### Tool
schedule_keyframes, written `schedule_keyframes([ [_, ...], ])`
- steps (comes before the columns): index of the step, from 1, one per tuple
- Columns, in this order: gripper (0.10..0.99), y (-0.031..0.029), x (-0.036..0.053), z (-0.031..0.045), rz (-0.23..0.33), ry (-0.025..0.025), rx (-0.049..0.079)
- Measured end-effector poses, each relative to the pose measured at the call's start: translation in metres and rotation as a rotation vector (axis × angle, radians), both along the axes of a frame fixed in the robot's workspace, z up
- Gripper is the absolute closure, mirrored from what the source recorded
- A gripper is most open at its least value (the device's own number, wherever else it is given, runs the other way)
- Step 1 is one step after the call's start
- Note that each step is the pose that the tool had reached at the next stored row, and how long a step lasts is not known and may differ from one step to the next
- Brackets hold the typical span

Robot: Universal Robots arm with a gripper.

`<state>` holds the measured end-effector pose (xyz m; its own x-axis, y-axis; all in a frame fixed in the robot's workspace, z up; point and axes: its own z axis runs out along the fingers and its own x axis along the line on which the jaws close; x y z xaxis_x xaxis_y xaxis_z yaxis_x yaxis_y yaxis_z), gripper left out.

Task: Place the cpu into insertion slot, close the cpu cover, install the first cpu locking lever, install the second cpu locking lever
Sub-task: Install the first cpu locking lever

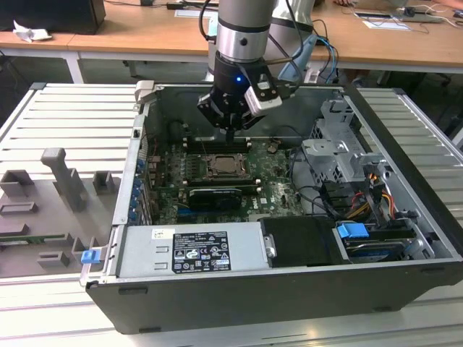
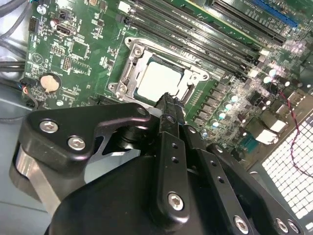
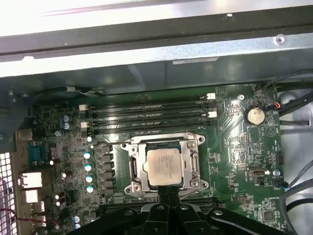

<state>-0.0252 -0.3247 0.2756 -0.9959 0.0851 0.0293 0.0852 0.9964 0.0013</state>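
Observation:
The cpu (image 3: 165, 166) is a silvery square chip lying flat in its socket on the green board, also seen in the second wrist view as the cpu (image 2: 159, 78) and in the exterior view as the cpu (image 1: 225, 165). The cpu cover (image 3: 195, 164), a silvery metal frame, lies down around the chip's edges; the same cpu cover (image 2: 128, 68) shows in the second wrist view. My gripper (image 1: 230, 129) hangs a little above the socket's far edge. Its black fingers (image 3: 169, 193) are pressed together with nothing between them. I cannot tell how the locking levers stand.
The open case holds a silver power supply (image 1: 192, 253) at the front, a long black card (image 1: 213, 195) just before the socket, memory slots (image 3: 146, 115) behind it, and a drive cage (image 1: 336, 152) with cables (image 1: 347, 206) on the exterior view's right. A grey fixture tray (image 1: 58, 195) lies outside.

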Motion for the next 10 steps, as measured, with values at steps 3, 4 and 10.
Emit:
schedule_keyframes([
  [3, 0.98, 0.0, 0.0, 0.0, 0.031, 0.0, 0.0],
  [4, 0.98, 0.0, 0.0, 0.0, 0.038, 0.0, 0.0],
  [10, 0.98, 0.0, -0.0041, -0.0001, 0.08, 0.0, 0.0],
])
